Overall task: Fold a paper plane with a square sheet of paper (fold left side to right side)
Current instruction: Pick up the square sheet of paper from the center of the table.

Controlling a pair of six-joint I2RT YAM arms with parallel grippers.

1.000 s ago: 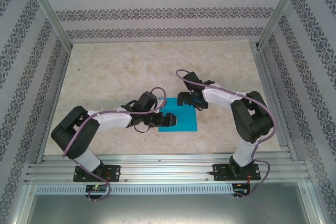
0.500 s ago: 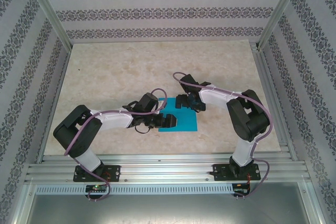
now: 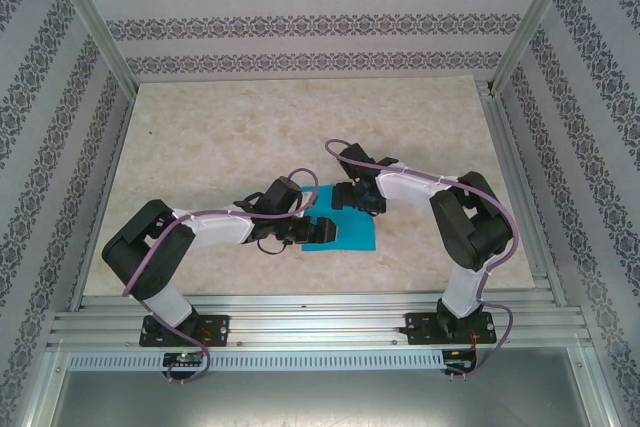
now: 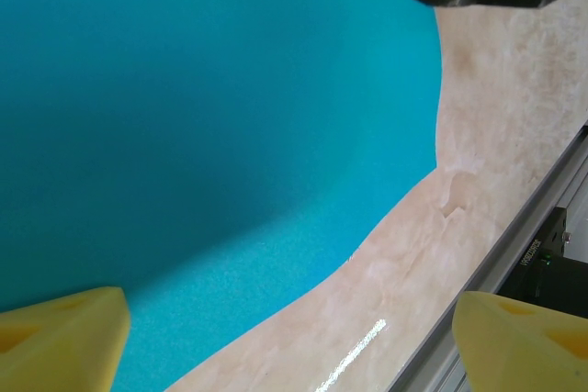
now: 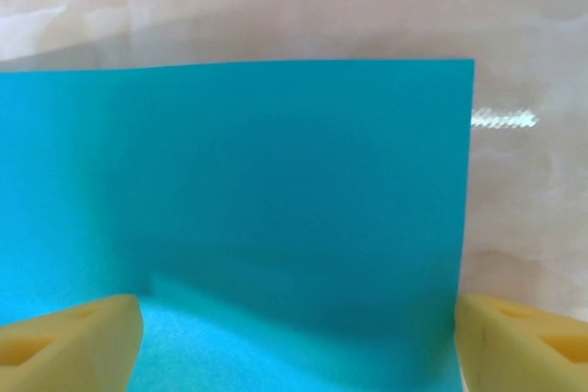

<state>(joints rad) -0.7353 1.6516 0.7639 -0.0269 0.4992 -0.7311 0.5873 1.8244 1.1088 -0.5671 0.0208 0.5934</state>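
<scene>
Square sheet of paper (image 3: 352, 237) lies on table (image 3: 220, 137), front centre, between both grippers. Edges roughly parallel to table edges; no long axis discernible. Left gripper (image 3: 323, 230) over sheet's left edge, pads (image 4: 60, 341) spread. Right gripper (image 3: 352, 199) at far edge, pads (image 5: 69, 341) spread wide.

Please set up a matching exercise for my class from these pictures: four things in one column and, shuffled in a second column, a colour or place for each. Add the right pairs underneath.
Column one
1. square sheet of paper
2. table
3. left hand
4. right hand

Column two
a. open, over the sheet's far edge
b. bright cyan-blue
c. open, over the sheet's left part
d. pale marbled beige

Right pairs: 1-b, 2-d, 3-c, 4-a
</scene>
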